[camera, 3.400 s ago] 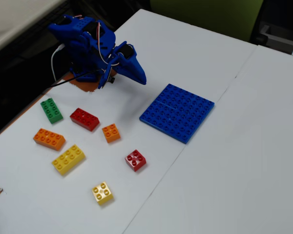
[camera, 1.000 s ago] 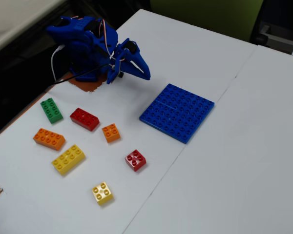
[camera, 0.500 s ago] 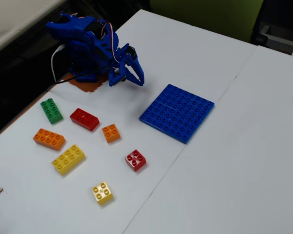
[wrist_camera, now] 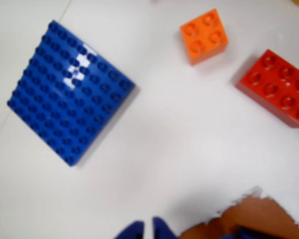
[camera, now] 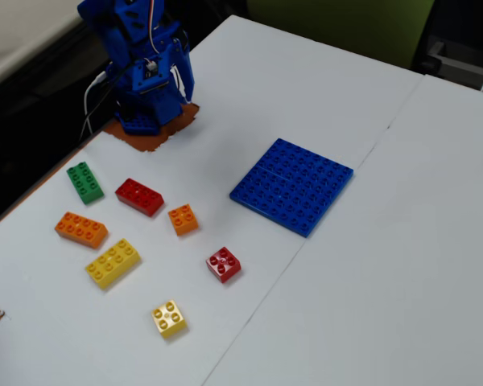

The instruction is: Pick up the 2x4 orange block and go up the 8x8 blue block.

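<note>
Fixed view: the hand [camera: 179, 74], its tips nearly together and holding nothing, hangs by the arm's base, while the orange 2x4 [camera: 80, 229] lies on the worktop [camera: 435, 265] toward 7 o'clock, long axis running 10-to-4, well apart from the blue plate [camera: 292, 185].

No words or numbers can be read anywhere (the bricks [camera: 142, 196] and blue plate [camera: 293, 185] only show plain round bumps).

Blue plastic arm [camera: 141, 60]; white and black cables [camera: 92, 100]
</note>
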